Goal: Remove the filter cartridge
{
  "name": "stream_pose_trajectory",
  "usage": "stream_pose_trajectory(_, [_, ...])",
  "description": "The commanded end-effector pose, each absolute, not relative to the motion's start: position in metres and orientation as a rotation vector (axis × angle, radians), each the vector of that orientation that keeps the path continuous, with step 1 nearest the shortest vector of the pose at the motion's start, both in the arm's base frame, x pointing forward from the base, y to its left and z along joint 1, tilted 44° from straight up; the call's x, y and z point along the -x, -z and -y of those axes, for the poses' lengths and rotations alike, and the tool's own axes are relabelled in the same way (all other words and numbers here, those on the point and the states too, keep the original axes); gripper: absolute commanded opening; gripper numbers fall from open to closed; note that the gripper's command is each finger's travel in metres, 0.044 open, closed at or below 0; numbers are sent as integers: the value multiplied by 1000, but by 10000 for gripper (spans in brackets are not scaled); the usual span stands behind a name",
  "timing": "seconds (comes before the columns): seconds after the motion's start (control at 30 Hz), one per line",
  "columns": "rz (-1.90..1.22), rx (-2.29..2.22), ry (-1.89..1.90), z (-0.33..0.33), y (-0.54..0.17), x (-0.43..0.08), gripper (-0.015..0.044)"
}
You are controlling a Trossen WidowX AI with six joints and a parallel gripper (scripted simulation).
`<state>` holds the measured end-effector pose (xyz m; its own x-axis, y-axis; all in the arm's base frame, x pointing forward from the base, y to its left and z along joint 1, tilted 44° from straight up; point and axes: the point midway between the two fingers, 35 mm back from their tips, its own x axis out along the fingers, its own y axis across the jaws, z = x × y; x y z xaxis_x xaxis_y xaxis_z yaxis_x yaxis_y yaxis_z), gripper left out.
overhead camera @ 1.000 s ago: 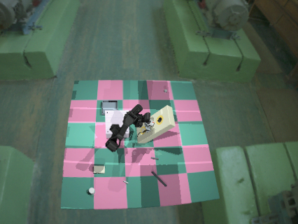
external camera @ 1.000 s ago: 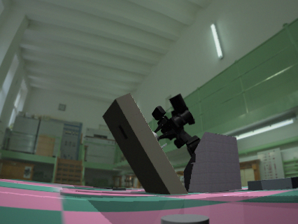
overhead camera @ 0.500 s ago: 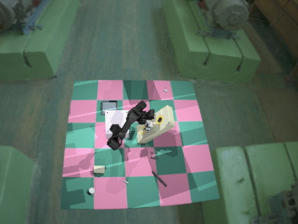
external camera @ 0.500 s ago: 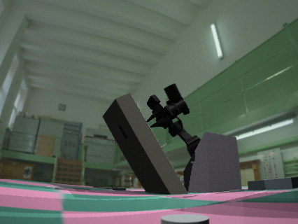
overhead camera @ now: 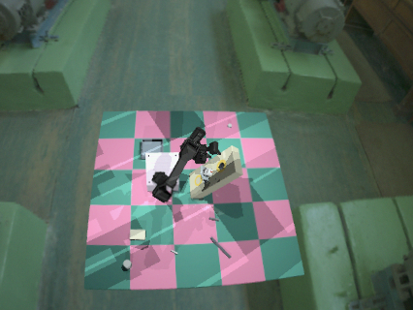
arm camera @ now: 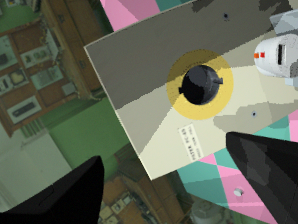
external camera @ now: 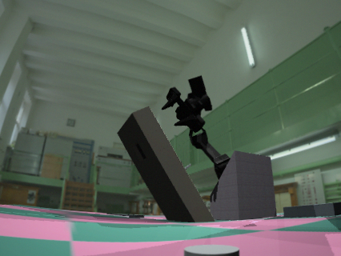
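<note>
From top view, on the mat point(overhead camera: 194, 262) point(external camera: 140, 232) point(arm camera: 125, 12): panel point(overhead camera: 234, 156) point(external camera: 168, 164) point(arm camera: 135, 85) to the right of plate point(overhead camera: 150, 164), tray point(overhead camera: 141, 150) point(external camera: 312, 210) just above plate. On panel, cartridge point(overhead camera: 206, 173) point(arm camera: 272, 55) between two rings. Lower, rod point(overhead camera: 220, 247) right of block point(overhead camera: 138, 234).

A pink-and-green checkered mat point(overhead camera: 194, 254) point(external camera: 132, 236) carries the tilted service panel point(overhead camera: 215, 184) point(external camera: 172, 172) point(arm camera: 135, 90), right of centre; a shallow gray tray point(overhead camera: 151, 149) far left; a dark rod point(overhead camera: 221, 247), near right; a pale block point(overhead camera: 138, 234), near left.
</note>
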<state>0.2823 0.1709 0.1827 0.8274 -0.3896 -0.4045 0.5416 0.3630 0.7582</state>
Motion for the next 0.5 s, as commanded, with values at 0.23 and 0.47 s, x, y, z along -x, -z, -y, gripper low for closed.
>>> stream_pose_trajectory(0.23, [-544, -144, 594, -133, -137, -267, 305])
stream_pose_trajectory(0.47, [-940, 613, 435, -92, -100, -243, 305])
